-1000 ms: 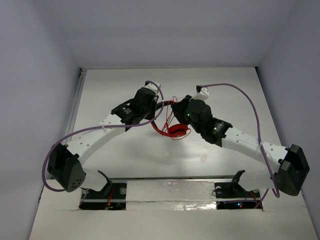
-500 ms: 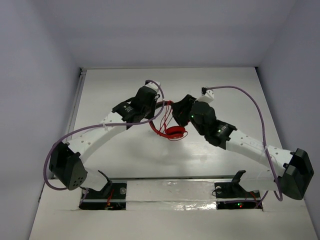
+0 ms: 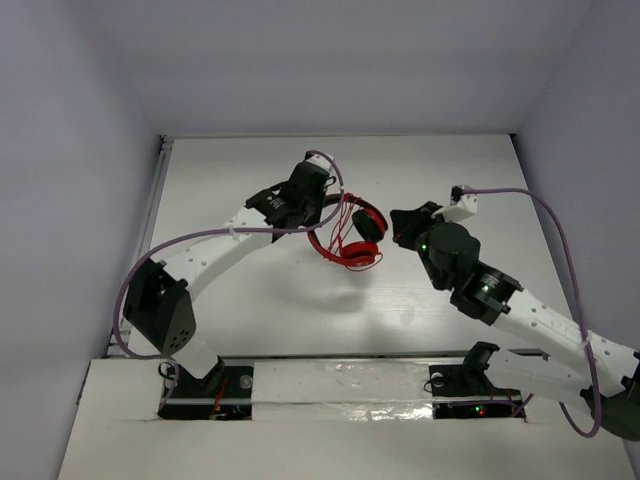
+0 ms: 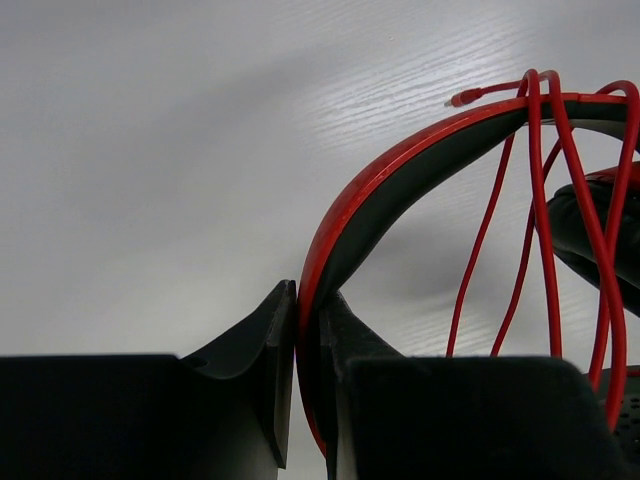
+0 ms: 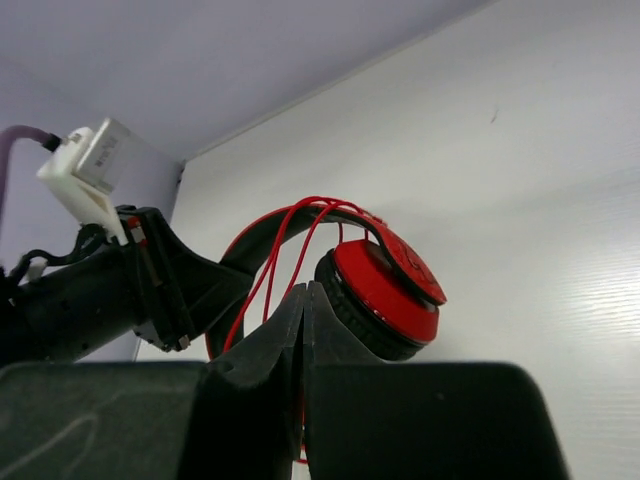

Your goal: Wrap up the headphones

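White table [image 3: 250, 300] and pale walls are all the setting. Nearest me, the right jaws hang just right of the red over-ear headphones [image 3: 345, 250] and are pressed together. A strand of the thin red cable [image 4: 480, 250] seems to run down into their seam, though I cannot tell whether it is truly nipped there.

The headphones are held off the table, over its middle, with their shadow beneath. One round red ear cup [image 5: 385, 290] faces the right jaws. Several loops of cable hang over the black-and-red headband [image 4: 400, 170], and what looks like the cable's tip pokes out beside them. Beyond the headphones, on their far left side, the left jaws are clamped on the headband.

I'd judge the winding well along, with little slack left. The next move calls for the left arm to lower the wrapped headphones to the table, while the right stays clear.
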